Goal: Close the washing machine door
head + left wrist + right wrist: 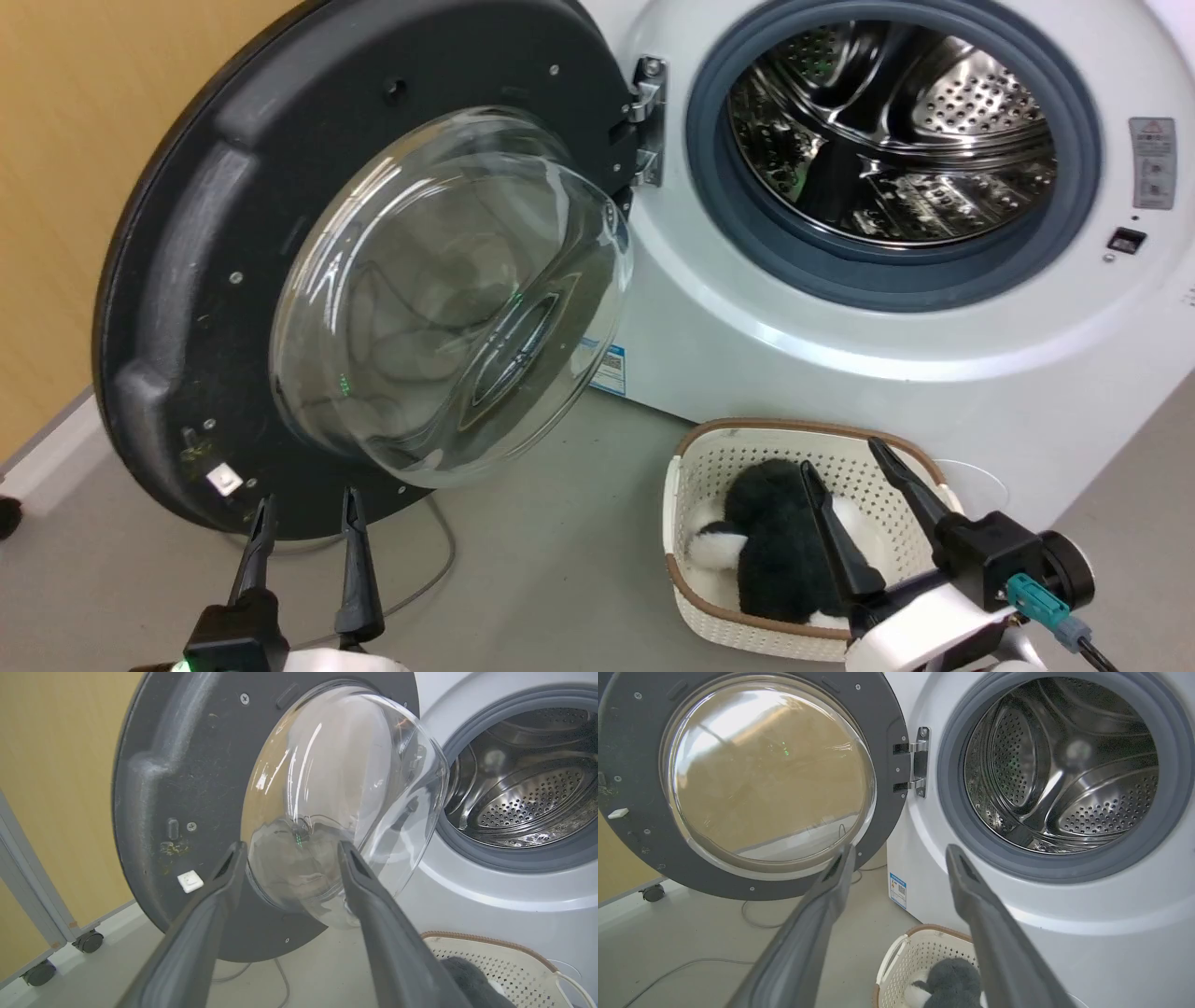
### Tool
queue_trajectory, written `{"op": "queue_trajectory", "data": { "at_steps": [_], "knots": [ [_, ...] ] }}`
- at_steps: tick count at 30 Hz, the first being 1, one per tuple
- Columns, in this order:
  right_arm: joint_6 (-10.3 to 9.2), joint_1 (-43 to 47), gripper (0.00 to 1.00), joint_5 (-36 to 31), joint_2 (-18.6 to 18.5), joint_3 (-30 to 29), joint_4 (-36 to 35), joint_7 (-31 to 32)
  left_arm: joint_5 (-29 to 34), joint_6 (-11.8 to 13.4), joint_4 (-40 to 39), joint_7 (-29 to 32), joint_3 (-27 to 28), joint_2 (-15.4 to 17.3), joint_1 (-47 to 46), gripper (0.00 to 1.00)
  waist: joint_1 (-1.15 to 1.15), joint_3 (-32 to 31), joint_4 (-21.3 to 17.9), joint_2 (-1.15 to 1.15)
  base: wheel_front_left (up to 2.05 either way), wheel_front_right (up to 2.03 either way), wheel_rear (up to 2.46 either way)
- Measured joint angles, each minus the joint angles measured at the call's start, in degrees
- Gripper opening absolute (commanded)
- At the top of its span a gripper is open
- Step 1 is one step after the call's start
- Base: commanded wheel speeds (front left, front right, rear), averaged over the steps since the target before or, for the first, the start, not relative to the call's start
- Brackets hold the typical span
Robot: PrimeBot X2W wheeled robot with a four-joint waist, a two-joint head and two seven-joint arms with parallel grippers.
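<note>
The washing machine door (215, 243), a black-rimmed disc with a bulging glass bowl, stands swung wide open to the left on its metal hinge (649, 121). The door (187, 788) (640, 826) faces me with its inner side. The white washing machine (840, 355) shows its steel drum (896, 131) and blue-grey gasket (934, 280). My left gripper (306, 504) is open, its tips in front of the door's lower part, apart from it. My right gripper (845, 457) is open above a basket, well short of the machine (1064, 938).
A cream perforated basket (695, 485) with a black-and-white plush toy (775, 541) sits on the grey floor against the machine's front. A grey cable (439, 560) lies under the door. A yellow wall (65, 187) and a castor (88, 941) are at the left.
</note>
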Motion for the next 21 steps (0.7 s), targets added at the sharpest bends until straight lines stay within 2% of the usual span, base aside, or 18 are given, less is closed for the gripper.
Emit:
{"op": "queue_trajectory", "data": {
  "at_steps": [21],
  "knots": [
    [0.00,-0.94,1.00,1.99,-0.79,2.82,2.19,-2.50,-1.49,3.04,-2.12,-2.55,-0.43,0.00,2.11,1.00,0.00,-0.05,4.95,0.00,-0.03,-0.03,-0.03]
  ]
}}
